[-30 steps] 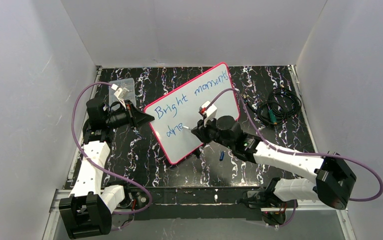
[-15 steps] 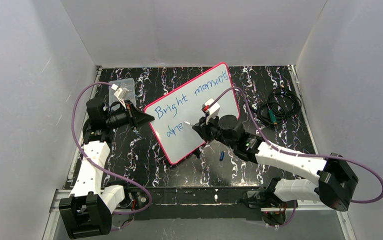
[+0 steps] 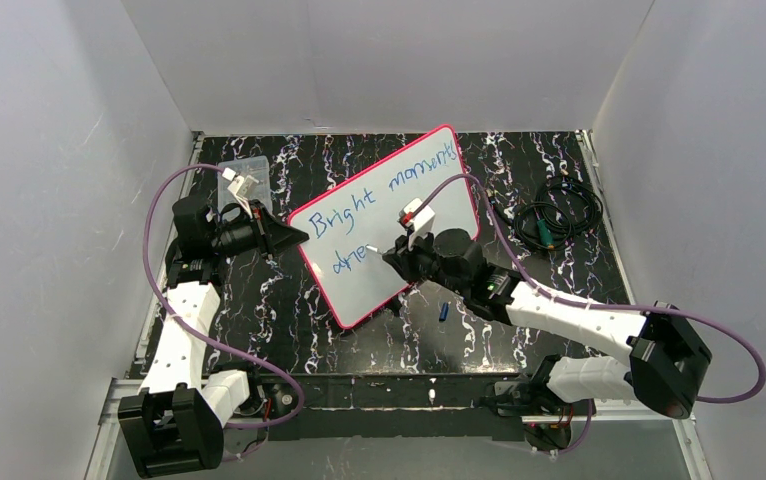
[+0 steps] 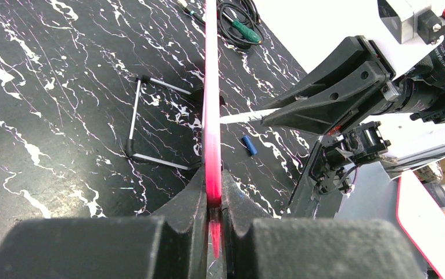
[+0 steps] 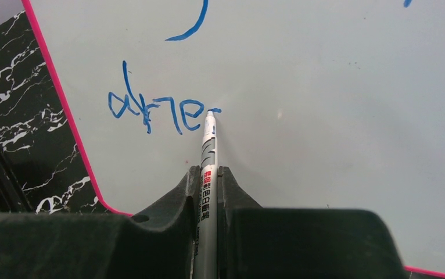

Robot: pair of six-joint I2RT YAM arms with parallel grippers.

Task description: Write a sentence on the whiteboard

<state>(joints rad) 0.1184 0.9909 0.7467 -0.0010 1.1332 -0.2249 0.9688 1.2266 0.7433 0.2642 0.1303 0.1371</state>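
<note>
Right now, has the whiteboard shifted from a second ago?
No. The whiteboard keeps its far and near corners on the same marble streaks of the table, and the left gripper stays shut on its rim.

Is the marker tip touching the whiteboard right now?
Touching. The left wrist view, edge-on, shows the tip of the marker meeting the face of the whiteboard with no gap.

I work in a robotics lab cell: plain white panel walls (image 3: 389, 60) box in my black white-veined marble-look tabletop (image 3: 279, 300), a coiled black cable (image 3: 557, 215) lying loose at its far right corner.
</note>
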